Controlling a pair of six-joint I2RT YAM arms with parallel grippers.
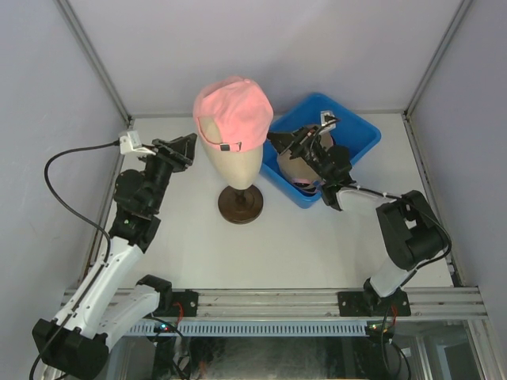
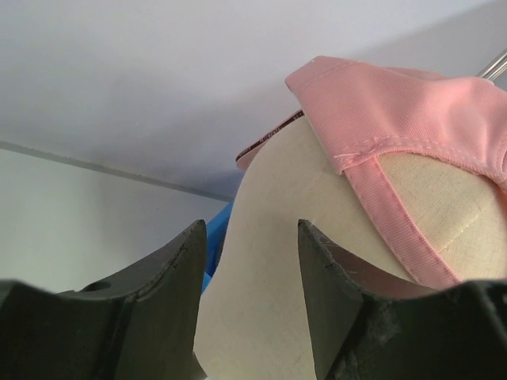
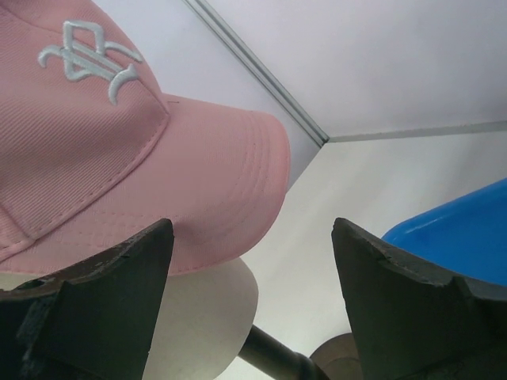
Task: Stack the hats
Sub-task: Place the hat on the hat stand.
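The pink cap (image 1: 234, 109) sits on the head (image 1: 236, 162) at the middle of the worktop (image 1: 190, 237). A tan cap (image 1: 291, 163) lies in the bin (image 1: 360, 131) to the right, and what else the bin holds we cannot make out. The left tool (image 1: 188, 150) hovers just beside the head with its jaws partly apart and empty. The right tool (image 1: 282, 141) hangs over the left side of the bin with its jaws wide and empty, facing the brim (image 3: 230, 182). We judge the caps light and soft: the crown will likely fold under a pinch, while the brim looks stiffer and should give the firmer hold. We recommend taking a cap by the brim edge. The strap (image 2: 396, 229) at the back is a second option. The head looks smooth, so a cap should slide on easily.
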